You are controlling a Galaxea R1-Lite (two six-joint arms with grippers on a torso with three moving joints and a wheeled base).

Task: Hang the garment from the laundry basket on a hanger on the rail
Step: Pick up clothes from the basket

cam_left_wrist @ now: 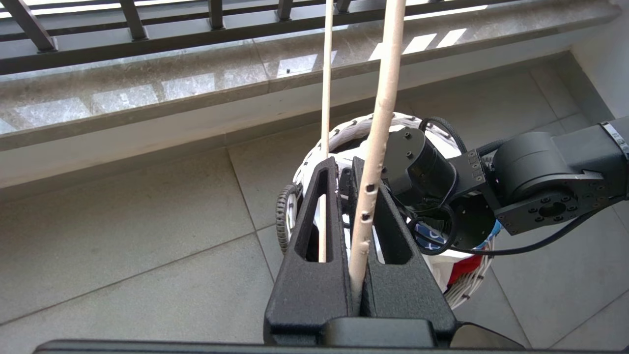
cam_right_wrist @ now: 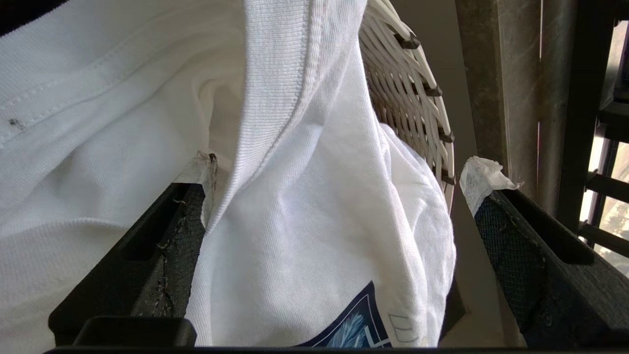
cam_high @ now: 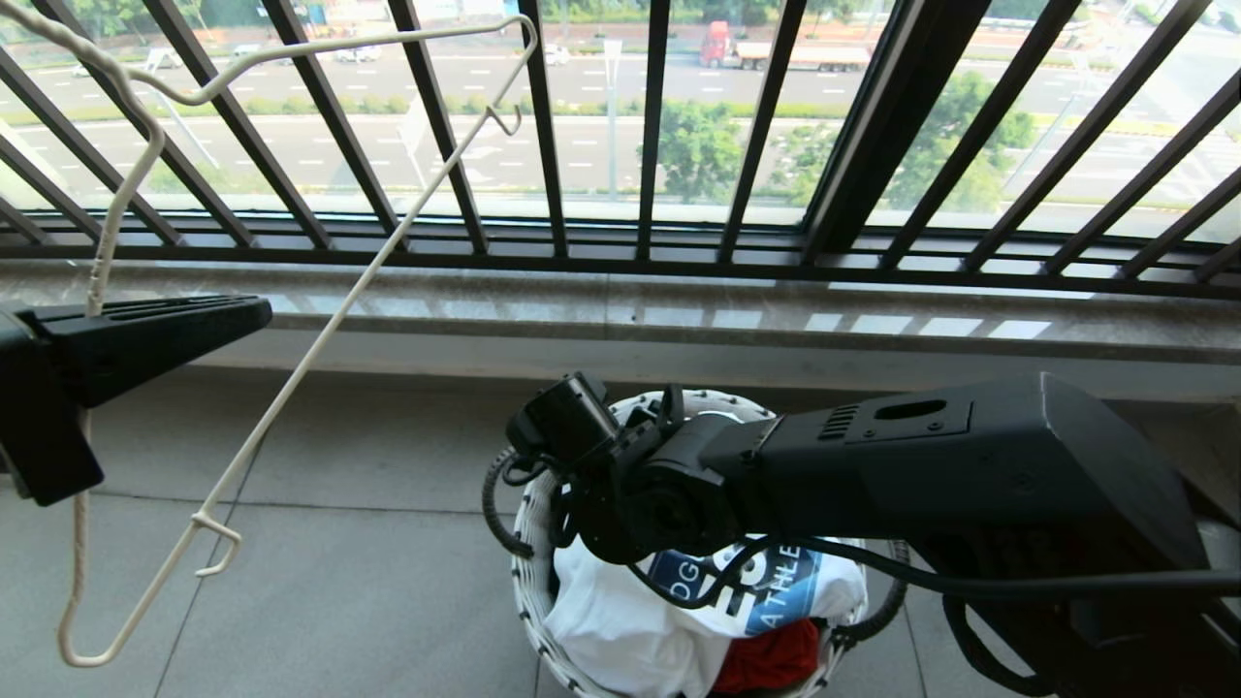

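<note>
One basket (cam_high: 528, 543) | grey tiled floor (cam_high: 339, 582) | black railing (cam_high: 650, 126)

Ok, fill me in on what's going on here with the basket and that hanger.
The left gripper is shut on the cream wire hanger, holding it up at the left. The right gripper is down in the laundry basket, jaws open around a fold of the white T-shirt, not yet closed on it. A red cloth lies in the basket too.

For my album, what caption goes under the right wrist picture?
Open right gripper straddles a fold of the white T-shirt inside the woven laundry basket.
</note>
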